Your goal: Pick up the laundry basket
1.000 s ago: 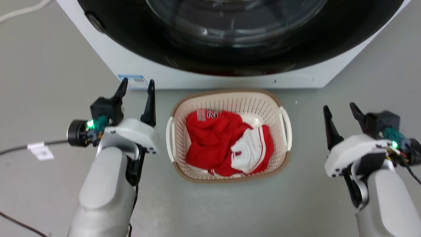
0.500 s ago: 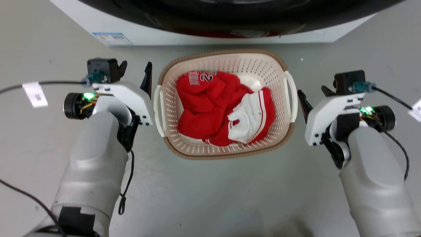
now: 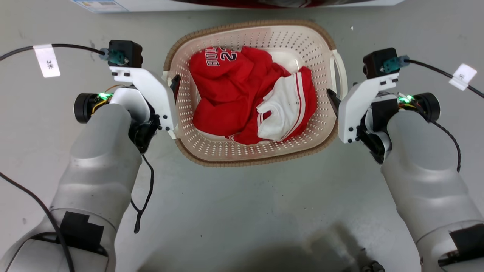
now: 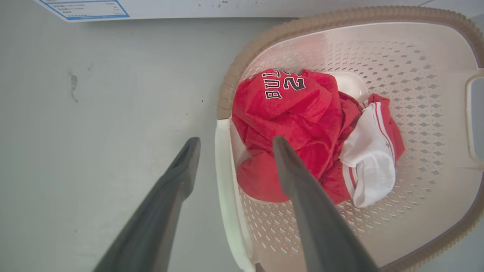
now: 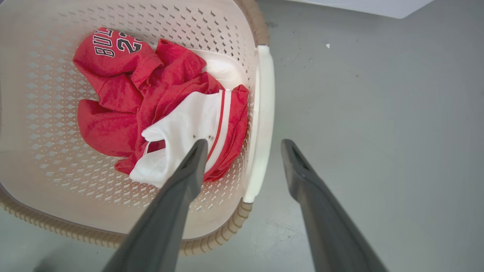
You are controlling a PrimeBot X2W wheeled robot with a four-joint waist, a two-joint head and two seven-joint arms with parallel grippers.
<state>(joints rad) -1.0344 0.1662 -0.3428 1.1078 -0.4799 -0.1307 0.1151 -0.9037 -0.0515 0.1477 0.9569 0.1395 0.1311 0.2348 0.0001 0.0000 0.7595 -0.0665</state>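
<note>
The laundry basket is cream and perforated with a brown woven rim. It stands on the grey floor and holds a crumpled red jersey and a white garment. My left gripper is open at the basket's left side. In the left wrist view it straddles the white left handle, one finger outside and one over the clothes. My right gripper is open at the right side. In the right wrist view it straddles the white right handle. Neither pair of fingers is closed on a handle.
The washer's white base with a blue-edged label runs along the top edge just beyond the basket. Tagged cables trail from both wrists over the floor. Grey floor lies open in front of the basket.
The head camera has tilted down, so the washer has slid out of the top. Both grippers have closed in from beside the basket and now straddle its side handles.
</note>
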